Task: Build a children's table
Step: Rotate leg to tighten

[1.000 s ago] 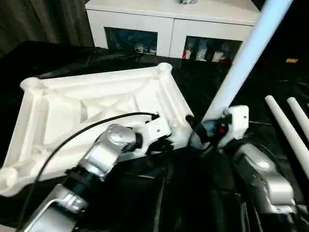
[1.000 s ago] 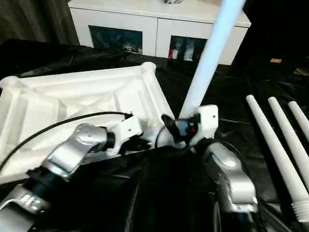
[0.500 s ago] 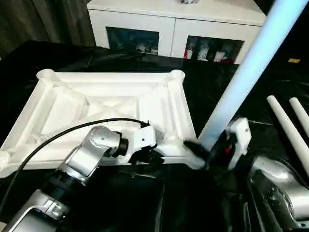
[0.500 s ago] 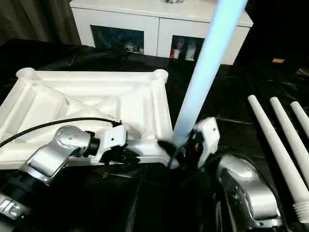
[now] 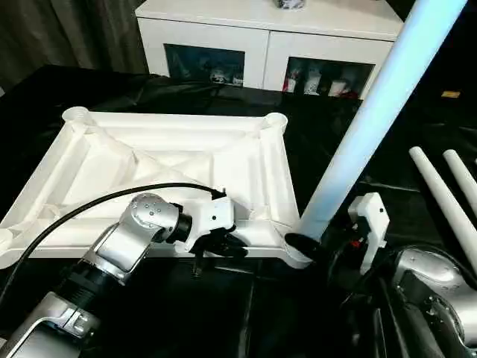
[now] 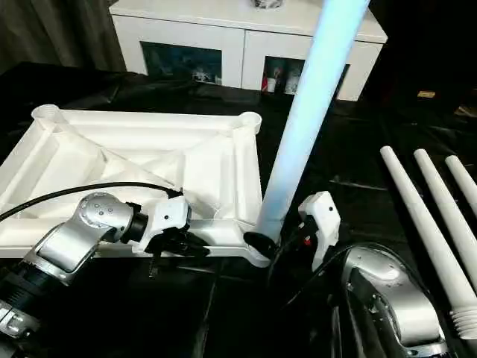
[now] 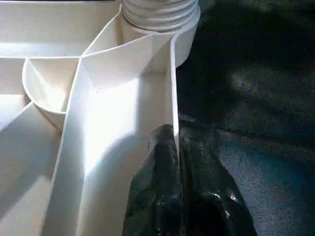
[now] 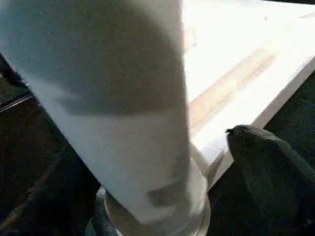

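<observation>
The white tabletop (image 5: 149, 149) lies upside down on black cloth, ribs and corner sockets facing up. One white leg (image 5: 373, 112) stands in its near right socket (image 6: 257, 242) and leans up to the right. My left gripper (image 5: 232, 246) is shut on the tabletop's near rim, and the thin rim wall (image 7: 173, 88) runs in between its black fingers (image 7: 157, 172). My right gripper (image 5: 309, 239) sits at the foot of the leg, open. Its one visible finger (image 8: 266, 162) stands apart from the leg (image 8: 123, 98).
Three spare white legs (image 6: 425, 216) lie side by side on the cloth at the right. A white cabinet (image 5: 261, 45) with dark glass doors stands behind. A black cable (image 5: 112, 201) arcs over my left forearm across the tabletop's near edge.
The tabletop has swung round and now lies flat and square to me, with my left gripper still on its rim. My right gripper has eased back slightly from the leg.
</observation>
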`<state>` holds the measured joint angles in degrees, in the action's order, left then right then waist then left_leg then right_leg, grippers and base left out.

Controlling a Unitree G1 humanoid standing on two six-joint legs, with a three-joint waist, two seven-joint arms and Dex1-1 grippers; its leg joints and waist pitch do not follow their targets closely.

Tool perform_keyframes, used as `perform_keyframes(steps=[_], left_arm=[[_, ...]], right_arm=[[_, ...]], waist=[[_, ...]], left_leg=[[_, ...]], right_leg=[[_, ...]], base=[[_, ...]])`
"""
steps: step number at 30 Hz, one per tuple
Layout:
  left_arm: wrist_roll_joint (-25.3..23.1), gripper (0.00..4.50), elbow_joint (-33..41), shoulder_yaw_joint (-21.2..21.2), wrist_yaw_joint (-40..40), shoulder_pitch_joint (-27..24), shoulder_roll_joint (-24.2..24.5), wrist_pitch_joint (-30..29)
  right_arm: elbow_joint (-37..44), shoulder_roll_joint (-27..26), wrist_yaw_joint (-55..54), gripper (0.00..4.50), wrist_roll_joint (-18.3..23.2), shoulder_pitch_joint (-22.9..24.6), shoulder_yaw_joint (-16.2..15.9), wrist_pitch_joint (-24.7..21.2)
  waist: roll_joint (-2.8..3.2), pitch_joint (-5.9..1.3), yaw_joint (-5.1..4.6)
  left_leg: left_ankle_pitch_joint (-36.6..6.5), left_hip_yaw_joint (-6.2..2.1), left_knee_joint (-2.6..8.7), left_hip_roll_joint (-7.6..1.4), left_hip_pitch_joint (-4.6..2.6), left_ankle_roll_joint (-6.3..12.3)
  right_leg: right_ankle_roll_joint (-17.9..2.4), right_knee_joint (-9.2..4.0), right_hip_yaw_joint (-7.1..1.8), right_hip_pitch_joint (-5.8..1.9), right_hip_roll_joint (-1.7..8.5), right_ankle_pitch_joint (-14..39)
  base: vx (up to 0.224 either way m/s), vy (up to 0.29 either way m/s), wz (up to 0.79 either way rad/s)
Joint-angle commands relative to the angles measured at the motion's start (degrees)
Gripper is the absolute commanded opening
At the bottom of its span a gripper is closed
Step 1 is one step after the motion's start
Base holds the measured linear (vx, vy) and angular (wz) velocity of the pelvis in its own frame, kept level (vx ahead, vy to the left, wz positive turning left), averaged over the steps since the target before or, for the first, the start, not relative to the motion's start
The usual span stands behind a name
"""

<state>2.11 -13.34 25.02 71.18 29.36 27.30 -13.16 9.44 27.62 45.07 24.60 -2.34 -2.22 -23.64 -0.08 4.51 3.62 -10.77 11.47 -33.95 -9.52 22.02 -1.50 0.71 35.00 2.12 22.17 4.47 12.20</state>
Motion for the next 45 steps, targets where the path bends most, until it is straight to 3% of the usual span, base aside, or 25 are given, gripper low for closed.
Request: perform_keyframes(steps=[1, 17, 24, 27, 31, 34, 36, 38, 43, 45], left_arm=[[0.4, 0.0, 0.3, -0.5, 1.3, 0.6, 0.3, 1.1], [0.7, 0.0, 0.3, -0.3, 1.6, 0.5, 0.5, 1.2], [0.7, 0.0, 0.1, -0.3, 1.9, 0.6, 0.6, 1.3], [0.8, 0.0, -0.6, -0.5, 1.5, 0.9, 0.1, 1.2], [0.4, 0.0, -3.6, -1.9, -3.7, 2.0, -2.9, -1.1], [0.2, 0.0, -4.7, -2.5, -5.7, 2.5, -4.1, -1.9], [-0.7, 0.0, -6.9, -2.9, -10.0, 3.8, -7.0, -3.1], [-2.0, 0.0, -9.1, -2.9, -14.1, 5.3, -9.6, -3.7], [-4.6, 0.0, -14.6, -4.2, -26.0, 9.4, -16.9, -8.1], [-6.4, 0.0, -17.8, -4.2, -32.4, 11.3, -20.8, -10.2]], right_arm=[[0.7, 1.0, 0.5, 3.89, -0.3, 0.5, 0.5, 0.7], [-0.2, 0.7, 1.5, 2.5, -0.9, 0.4, -1.0, 1.4], [-0.2, 0.5, 1.7, 2.19, -1.0, 0.6, -1.2, 1.2], [-2.0, -0.4, -0.5, 2.11, -3.2, 0.6, -2.3, 1.5], [-6.5, -4.3, -8.0, 2.07, -7.1, -1.0, -2.8, 1.7], [-8.2, -6.3, -11.1, 2.02, -8.1, -2.0, -2.3, 1.6], [-12.7, -11.2, -19.4, 2.0, -9.9, -5.0, -0.6, 2.1], [-17.0, -15.6, -26.9, 1.99, -10.9, -8.0, 1.4, 2.4], [-26.7, -23.4, -41.5, 1.99, -12.8, -15.2, 5.2, 4.3], [-30.7, -26.5, -47.7, 1.99, -14.7, -18.4, 5.9, 5.8]], waist=[[0.22, -3.62, 0.21], [0.18, -3.73, 0.22], [0.26, -3.72, 0.22], [0.29, -3.7, 0.12], [0.28, -3.43, -0.18], [0.11, -3.11, -0.46], [0.15, -3.02, -0.6], [0.17, -3.1, -0.91], [0.19, -3.11, -1.33], [0.2, -3.26, -1.58]], left_leg=[[-8.5, -1.8, 4.22, -4.05, -1.52, 2.71], [-8.1, -1.81, 4.04, -4.06, -1.57, 3.13], [-8.8, -1.83, 4.07, -4.05, -1.58, 2.64], [-9.7, -1.84, 4.13, -4.03, -1.64, 2.14], [-13.1, -1.83, 4.44, -3.9, -1.8, 0.23], [-17.0, -2.06, 4.84, -3.94, -1.96, -1.74], [-19.3, -2.25, 4.97, -3.9, -2.08, -2.81], [-21.2, -2.67, 5.15, -3.76, -2.15, -4.34], [-23.6, -2.81, 5.2, -3.59, -2.57, -5.51], [-23.7, -2.58, 5.12, -3.55, -2.9, -6.02]], right_leg=[[-17.0, -3.13, -2.44, -2.09, 4.33, -0.9], [-17.4, -2.94, -2.39, -2.1, 4.31, -1.0], [-17.3, -2.95, -2.4, -2.08, 4.27, -0.6], [-17.2, -3.03, -2.36, -2.0, 4.23, 0.4], [-16.8, -3.55, -2.38, -1.75, 4.28, 5.2], [-14.7, -4.33, -2.52, -1.62, 4.46, 12.7], [-13.8, -4.62, -2.54, -1.3, 4.55, 16.2], [-11.4, -5.12, -2.48, -1.18, 4.69, 20.9], [-10.4, -5.58, -2.41, -0.66, 4.52, 22.8], [-10.8, -5.54, -2.51, -0.22, 4.28, 20.6]], base=[[0.0, 0.0, 0.0], [0.0, 0.0, 0.0], [0.0, 0.0, 0.0], [0.0, 0.0, 0.0], [0.0, 0.0, 0.0], [0.0, 0.0, 0.0], [0.0, 0.0, 0.0], [-0.026, 0.002, -0.05], [0.0, 0.0, 0.0], [0.0, 0.0, 0.0]])
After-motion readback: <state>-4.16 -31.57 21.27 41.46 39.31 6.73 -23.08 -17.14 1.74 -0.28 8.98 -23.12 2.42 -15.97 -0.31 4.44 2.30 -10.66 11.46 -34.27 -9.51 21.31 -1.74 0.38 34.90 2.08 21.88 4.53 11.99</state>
